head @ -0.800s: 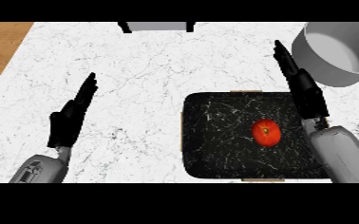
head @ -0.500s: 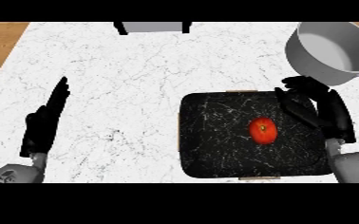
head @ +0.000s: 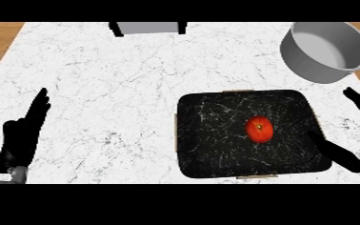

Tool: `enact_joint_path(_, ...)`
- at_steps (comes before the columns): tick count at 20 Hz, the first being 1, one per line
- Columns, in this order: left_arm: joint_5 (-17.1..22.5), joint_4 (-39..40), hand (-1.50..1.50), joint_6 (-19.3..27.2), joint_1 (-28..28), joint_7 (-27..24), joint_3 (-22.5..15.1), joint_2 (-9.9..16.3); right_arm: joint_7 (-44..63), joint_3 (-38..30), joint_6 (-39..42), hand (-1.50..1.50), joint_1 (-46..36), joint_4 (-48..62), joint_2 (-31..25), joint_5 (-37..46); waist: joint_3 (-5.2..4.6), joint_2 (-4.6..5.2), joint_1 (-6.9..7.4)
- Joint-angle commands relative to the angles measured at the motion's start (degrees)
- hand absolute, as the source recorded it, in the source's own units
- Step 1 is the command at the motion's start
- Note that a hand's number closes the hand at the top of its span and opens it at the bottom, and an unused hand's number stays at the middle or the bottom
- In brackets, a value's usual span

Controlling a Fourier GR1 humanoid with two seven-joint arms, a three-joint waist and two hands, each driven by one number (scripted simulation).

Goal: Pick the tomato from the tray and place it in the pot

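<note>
Even, bright light covers the white marble counter with no glare. The grey metal pot casts only a faint, soft shadow. Nothing looks blurred or warped at the edges.

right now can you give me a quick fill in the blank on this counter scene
1. The tomato lies on the dark ____.
2. The grey pot holds ____.
3. The left robot hand shows near the view's ____ edge, fingers straight.
4. The tomato's colour is ____.

Missing words: tray; nothing; left; red

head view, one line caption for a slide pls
Tomato on the black tray, grey pot beyond, right hand at the tray's edge.
</note>
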Motion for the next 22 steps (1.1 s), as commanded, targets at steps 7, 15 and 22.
enact_joint_path(7, -1.1, -2.8, 0.00, -0.6, 1.6, 0.9, 0.2, 0.0, 28.9, 3.1, 15.6, -1.50, 12.0, -27.7, -7.3, 16.3, 0.05, 1.05, 2.45)
enact_joint_path(15, -2.4, -5.9, 0.00, -1.5, -0.6, 3.9, -2.2, -0.4, 51.9, 8.0, 42.0, -1.50, -3.8, -28.5, -9.7, 8.3, -0.09, 1.81, 6.32)
enact_joint_path(22, -2.7, -5.1, 0.00, -1.6, -1.7, 4.3, -2.0, -1.4, 65.2, 13.9, 54.4, -1.50, -14.5, -22.5, -2.8, -1.9, 0.03, 1.76, 6.38)
